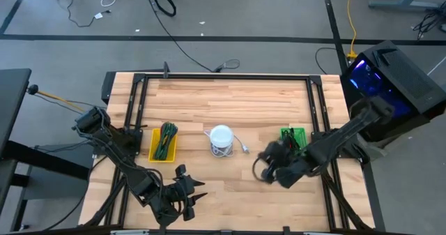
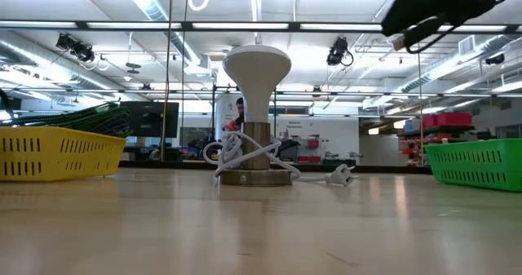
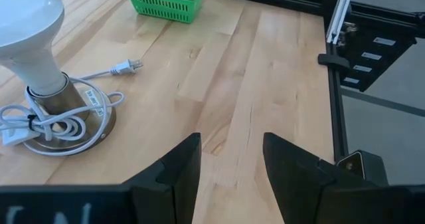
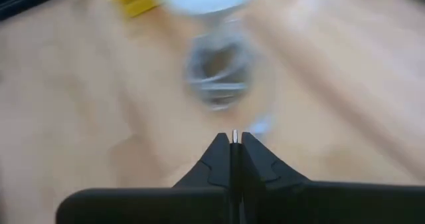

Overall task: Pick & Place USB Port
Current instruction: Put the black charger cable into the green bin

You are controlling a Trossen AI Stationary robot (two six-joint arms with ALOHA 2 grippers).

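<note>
My right gripper (image 1: 269,167) hangs above the table between the lamp (image 1: 221,139) and the green basket (image 1: 294,136), and it is shut. A small silver plug tip (image 4: 234,137) peeks out between its fingertips. A dark cable loop (image 1: 260,171) shows beside it in the high view. The low view has this gripper (image 2: 424,22) high at the upper right. My left gripper (image 1: 194,193) waits open near the table's near edge, left of centre, with bare wood between its fingers (image 3: 229,159). My right gripper pinches a small silver metal plug tip (image 4: 234,137) between its two fingertips; only that tip sticks out past them. The gripper is well above the table, so the plug is lifted clear. The fingers hide the rest of the plug.
A white-bulbed lamp on a round metal base (image 3: 66,127) stands mid-table, its white cord and plug (image 3: 126,67) lying beside it. A yellow basket (image 1: 163,144) of green cables sits to the left. The green basket (image 2: 477,162) holds dark cables. A black frame rims the table.
</note>
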